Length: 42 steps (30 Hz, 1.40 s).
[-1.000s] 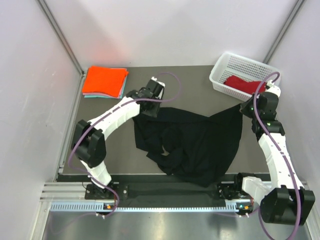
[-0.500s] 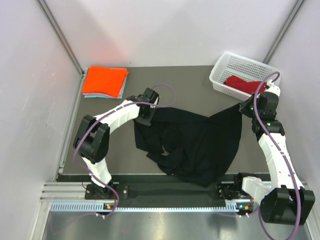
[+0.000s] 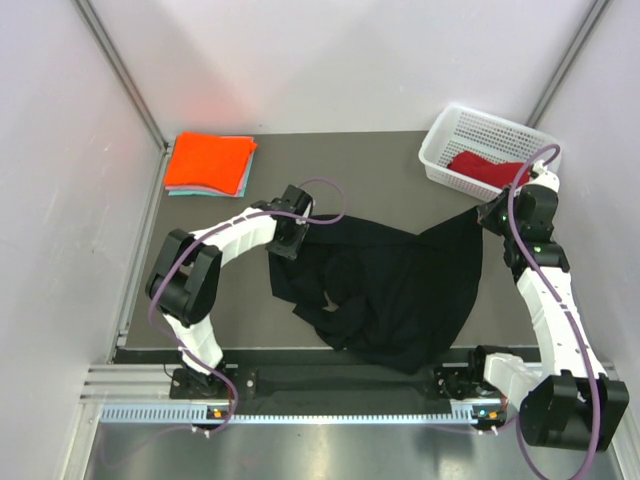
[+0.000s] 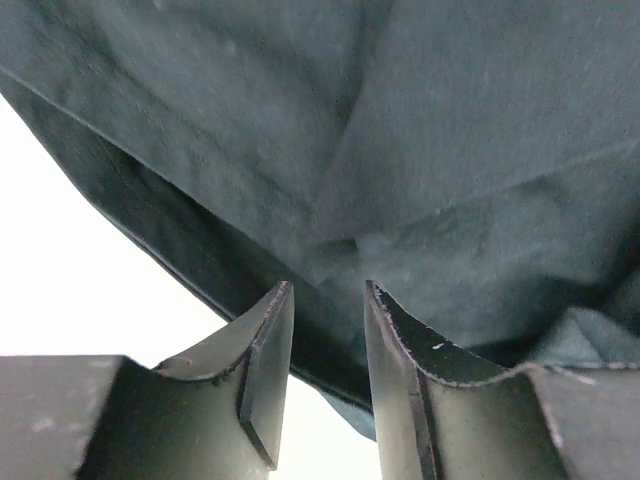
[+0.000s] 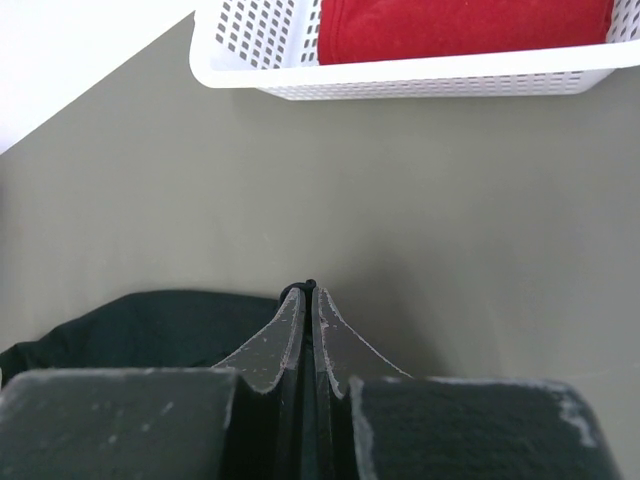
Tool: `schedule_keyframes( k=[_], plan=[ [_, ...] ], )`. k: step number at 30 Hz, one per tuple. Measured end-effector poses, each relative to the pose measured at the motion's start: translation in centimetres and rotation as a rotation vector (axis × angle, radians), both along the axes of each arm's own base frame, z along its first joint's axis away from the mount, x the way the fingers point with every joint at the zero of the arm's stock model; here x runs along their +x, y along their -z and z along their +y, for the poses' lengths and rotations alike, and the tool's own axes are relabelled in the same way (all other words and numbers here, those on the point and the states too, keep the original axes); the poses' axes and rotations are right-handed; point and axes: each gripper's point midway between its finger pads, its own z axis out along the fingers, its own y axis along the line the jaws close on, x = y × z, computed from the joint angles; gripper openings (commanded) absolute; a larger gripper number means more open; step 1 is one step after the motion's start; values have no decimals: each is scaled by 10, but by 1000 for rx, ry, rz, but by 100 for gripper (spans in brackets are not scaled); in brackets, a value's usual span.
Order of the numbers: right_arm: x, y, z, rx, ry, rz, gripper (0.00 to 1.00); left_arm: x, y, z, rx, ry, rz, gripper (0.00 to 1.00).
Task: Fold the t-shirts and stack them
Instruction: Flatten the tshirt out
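Observation:
The large black t-shirt (image 3: 400,290) lies crumpled across the middle of the table. My left gripper (image 3: 285,238) is down at its far left corner. In the left wrist view the left gripper (image 4: 328,288) is open, its fingers a small gap apart over the shirt's hem (image 4: 200,270). My right gripper (image 3: 490,213) is shut on the shirt's far right corner and holds it raised; a nub of black cloth (image 5: 310,285) shows at the tips. The orange t-shirt (image 3: 208,160) lies folded on the pale teal one (image 3: 241,180) at the back left. The dark red t-shirt (image 3: 485,168) sits in the basket.
The white mesh basket (image 3: 440,150) stands at the back right, close behind the right gripper; its wall (image 5: 400,75) fills the top of the right wrist view. Pale walls enclose the table on three sides.
My left gripper has come from farther back down toward me onto the black shirt's far left corner. The right arm and its grip have not moved.

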Motion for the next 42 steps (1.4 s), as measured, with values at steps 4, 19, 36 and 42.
schedule_keyframes(
  k=[4, 19, 36, 42],
  plan=[
    [0, 0, -1, 0, 3, -1, 0, 7, -2, -2, -10, 10, -26, 39],
    [0, 0, 0, 8, -6, -2, 0, 10, 12, 0, 20, 50, -6, 37],
    [-1, 4, -2, 9, -1, 4, 0, 23, 13, -3, 21, 63, -34, 0],
    [-1, 4, -2, 14, -1, 2, 0, 28, 7, -2, 36, 55, -51, 0]
  ],
)
